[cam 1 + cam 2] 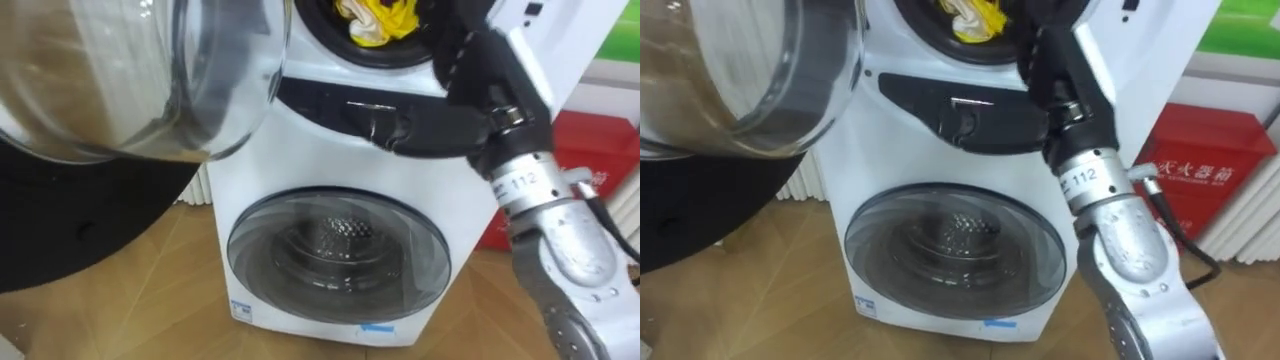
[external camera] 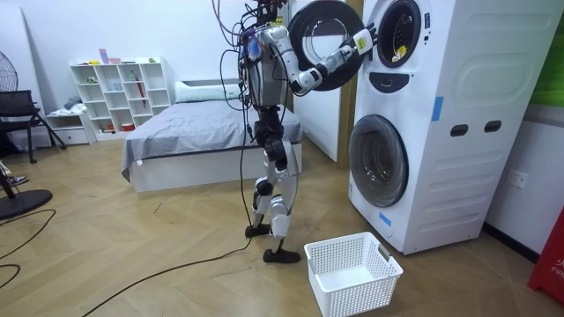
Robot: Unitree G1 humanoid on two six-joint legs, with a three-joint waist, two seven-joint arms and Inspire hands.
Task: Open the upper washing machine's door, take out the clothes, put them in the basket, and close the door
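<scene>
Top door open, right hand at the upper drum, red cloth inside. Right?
Not quite: the cloth is yellow, not red, as the left eye view shows. The top door is open and the right hand is at the upper drum.

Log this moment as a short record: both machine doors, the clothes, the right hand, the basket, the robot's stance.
upper door: swung open, on the robot's left
lower door: shut
yellow clothes: lying inside the upper drum
right hand: raised to the right edge of the upper drum's opening, beside the clothes
basket: white, on the floor before the washing machine, near the robot's feet
robot: standing, facing the machine
</scene>
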